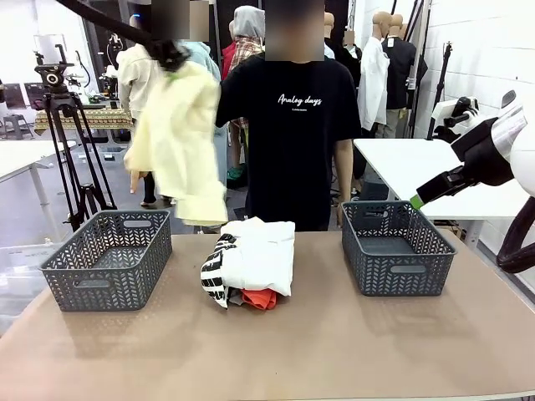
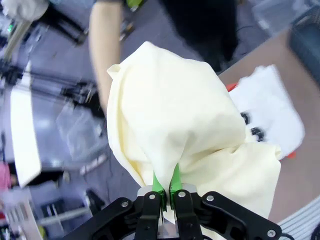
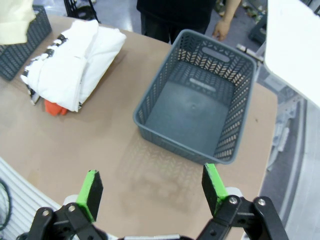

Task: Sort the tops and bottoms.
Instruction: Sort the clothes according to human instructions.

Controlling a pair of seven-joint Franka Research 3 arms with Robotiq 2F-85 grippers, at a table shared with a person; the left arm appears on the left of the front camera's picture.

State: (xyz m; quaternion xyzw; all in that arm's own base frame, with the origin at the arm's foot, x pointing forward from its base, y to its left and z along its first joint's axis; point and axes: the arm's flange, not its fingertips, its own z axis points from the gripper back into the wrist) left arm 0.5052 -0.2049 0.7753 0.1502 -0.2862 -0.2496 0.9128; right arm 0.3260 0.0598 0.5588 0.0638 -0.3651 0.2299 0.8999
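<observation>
A pale yellow garment (image 1: 180, 142) hangs high over the table's left half, pinched at its top by my left gripper (image 1: 171, 58), which is shut on it. In the left wrist view the green pads (image 2: 165, 184) clamp the yellow cloth (image 2: 180, 130). On the table's middle lies a pile: a white garment (image 1: 263, 255) on top, a black-and-white patterned one (image 1: 216, 271) at its left, an orange-red one (image 1: 261, 298) and a grey edge beneath. My right gripper (image 3: 152, 187) is open in the air near the right basket (image 3: 197, 97), with nothing between its fingers.
Two grey plastic baskets stand on the brown table, the left basket (image 1: 107, 259) and the right basket (image 1: 397, 248), both with nothing inside. A person in a black T-shirt (image 1: 288, 125) stands at the far side. A tripod (image 1: 71, 142) stands beyond the left basket.
</observation>
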